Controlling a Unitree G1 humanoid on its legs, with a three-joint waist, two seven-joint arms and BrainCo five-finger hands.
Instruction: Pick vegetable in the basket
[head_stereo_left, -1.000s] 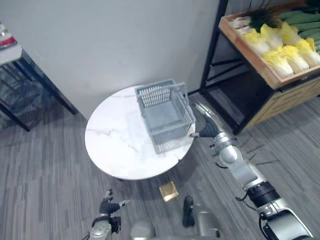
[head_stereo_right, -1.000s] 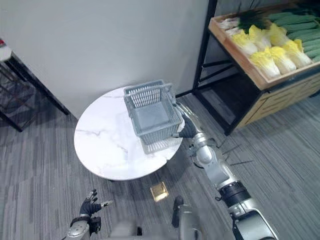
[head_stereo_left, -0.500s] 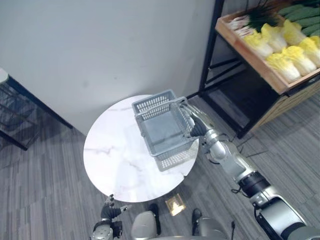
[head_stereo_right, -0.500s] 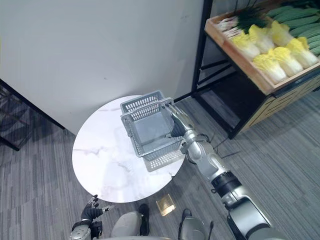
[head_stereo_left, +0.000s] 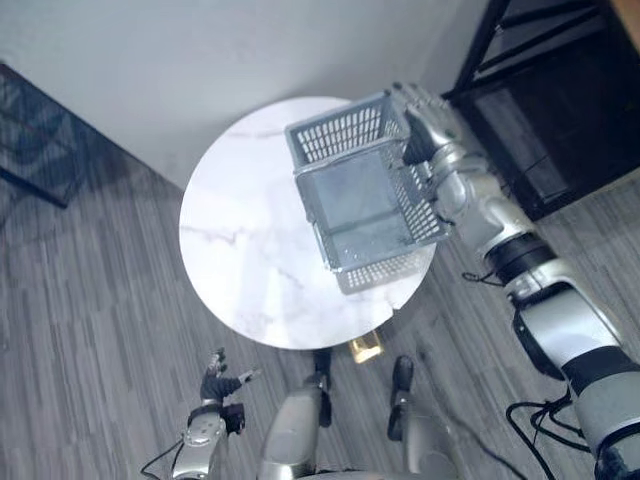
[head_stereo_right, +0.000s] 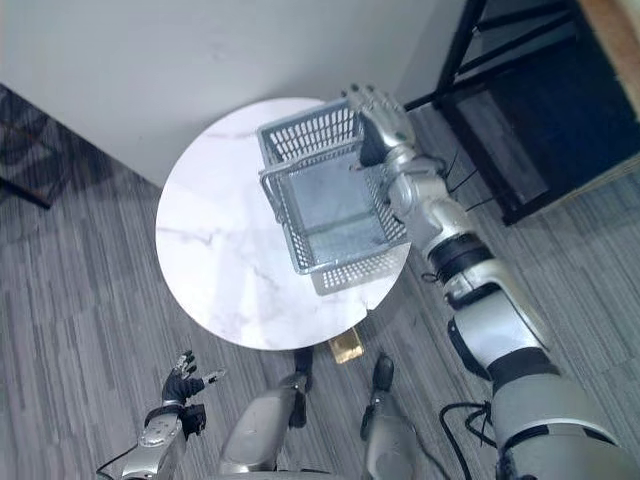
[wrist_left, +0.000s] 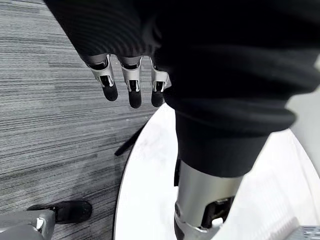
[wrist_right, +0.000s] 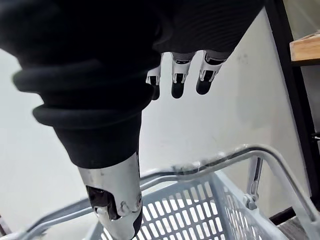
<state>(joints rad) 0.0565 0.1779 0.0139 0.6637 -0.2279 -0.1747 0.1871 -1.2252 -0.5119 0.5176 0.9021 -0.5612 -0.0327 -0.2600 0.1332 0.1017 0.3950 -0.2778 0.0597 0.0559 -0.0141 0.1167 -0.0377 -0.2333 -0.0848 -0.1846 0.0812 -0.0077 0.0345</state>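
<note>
The empty grey plastic mesh basket (head_stereo_left: 345, 137) sits at the round white marble table's (head_stereo_left: 245, 265) 2 o'clock edge. The right hand (head_stereo_left: 424, 122) hovers straight-fingered over its grey handle (wrist_right: 220, 159), probably to lift it. The left hand (head_stereo_left: 217, 384) hangs loose-fingered at 7 o'clock.

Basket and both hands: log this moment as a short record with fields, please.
basket: grey plastic, upright on the round white table, toward the table's edge on the robot's right
basket contents: empty, no vegetable inside
right hand: open, fingers straight, at the basket's far right corner by the handle, not curled round it; contact unclear
left hand: open, low beside the table's near edge, holding nothing
task state: no vegetable picked yet
</note>
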